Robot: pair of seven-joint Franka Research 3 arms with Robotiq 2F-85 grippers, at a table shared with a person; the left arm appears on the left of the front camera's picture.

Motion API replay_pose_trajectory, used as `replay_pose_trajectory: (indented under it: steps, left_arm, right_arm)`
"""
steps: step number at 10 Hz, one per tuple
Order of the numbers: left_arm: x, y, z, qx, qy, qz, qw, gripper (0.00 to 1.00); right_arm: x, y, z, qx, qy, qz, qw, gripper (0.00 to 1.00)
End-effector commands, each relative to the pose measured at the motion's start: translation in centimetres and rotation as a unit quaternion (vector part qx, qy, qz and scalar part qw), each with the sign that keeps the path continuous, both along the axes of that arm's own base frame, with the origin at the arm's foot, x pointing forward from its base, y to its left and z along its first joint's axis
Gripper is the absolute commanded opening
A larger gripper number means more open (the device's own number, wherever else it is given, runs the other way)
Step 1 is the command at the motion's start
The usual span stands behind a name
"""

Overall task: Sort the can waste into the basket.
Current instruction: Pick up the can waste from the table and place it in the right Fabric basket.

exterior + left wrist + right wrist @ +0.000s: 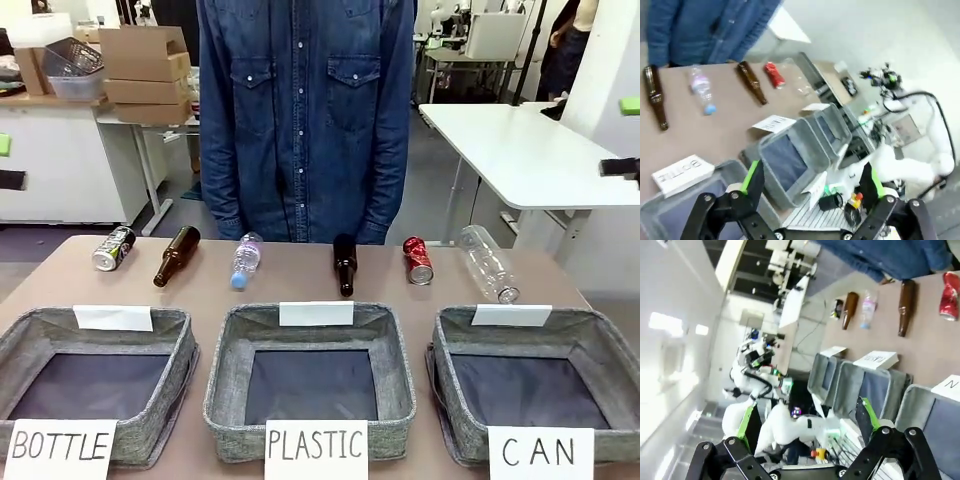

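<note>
Left hand [810, 180] wide, empty | right hand [806, 417] wide, apparently touching nothing

shiny red metal can [417, 259], grey woven-fabric basket [620, 352].

The left gripper [811, 172] hangs high over the near left of the scene, tilted down and toward the right, its jaws spread wide and empty. The right gripper [806, 410] hangs high at the near right, wrist rolled sideways, jaws equally wide and empty.
</note>
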State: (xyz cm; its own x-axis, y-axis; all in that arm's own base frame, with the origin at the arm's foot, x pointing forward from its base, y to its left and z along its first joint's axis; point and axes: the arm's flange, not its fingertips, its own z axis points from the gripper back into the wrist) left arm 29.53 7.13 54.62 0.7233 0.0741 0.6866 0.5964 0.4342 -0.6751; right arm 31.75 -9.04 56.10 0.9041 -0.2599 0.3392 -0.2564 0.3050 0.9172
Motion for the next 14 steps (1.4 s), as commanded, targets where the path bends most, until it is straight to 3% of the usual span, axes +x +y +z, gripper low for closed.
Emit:
replay_pose_trajectory:
  steps: [1, 2, 3, 8, 9, 10, 11, 12, 13, 14]
  left_arm:
    - [-6.5, -4.5, -2.3, 0.079, 0.004, 0.039, 0.996, 1.0]
    - [-7.1, -4.8, -1.4, 0.141, 0.006, 0.076, 0.987, 1.0]
    - [-0.3, 0.1, 0.4, 0.031, 0.005, 0.027, 0.999, 1.0]
    - [-0.7, -0.3, 0.5, 0.044, 0.014, 0.038, 0.998, 1.0]
    - [0.3, -0.4, 1.4, 0.153, 0.06, 0.087, 0.983, 1.0]
    - [2.8, 1.1, 1.7, 0.24, 0.137, 0.148, 0.95, 1.0]
    - [5.5, 2.6, 1.5, 0.296, 0.198, 0.24, 0.903, 1.0]
    - [7.6, 4.1, 0.8, 0.355, 0.24, 0.275, 0.861, 1.0]
    - [8.6, 5.2, 0.5, 0.398, 0.265, 0.33, 0.814, 1.0]
    - [9.0, 5.8, 0.4, 0.427, 0.255, 0.349, 0.794, 1.0]
  right_arm:
    - [1.1, 3.4, -1.2, -0.053, -0.002, -0.039, 0.998, 1.0]
    - [0.0, 0.0, 0.0, 0.0, 0.0, 0.0, 1.0, 1.0]
    - [0.0, 0.0, 0.0, 0.0, 0.0, 0.0, 1.0, 1.0]
    - [0.0, 0.0, 0.0, 0.0, 0.0, 0.0, 1.0, 1.0]
    - [0.0, 0.0, 0.0, 0.0, 0.0, 0.0, 1.0, 1.0]
    - [0.0, 0.0, 0.0, 0.0, 0.0, 0.0, 1.0, 1.0]
    - [0.0, 0.0, 0.0, 0.0, 0.0, 0.0, 1.0, 1.0]
    - [0.0, 0.0, 0.0, 0.0, 0.0, 0.0, 1.0, 1.0]
    - [0.0, 0.0, 0.0, 0.0, 0.0, 0.0, 1.0, 1.0]
    - [0.0, 0.0, 0.0, 0.0, 0.0, 0.0, 1.0, 1.0]
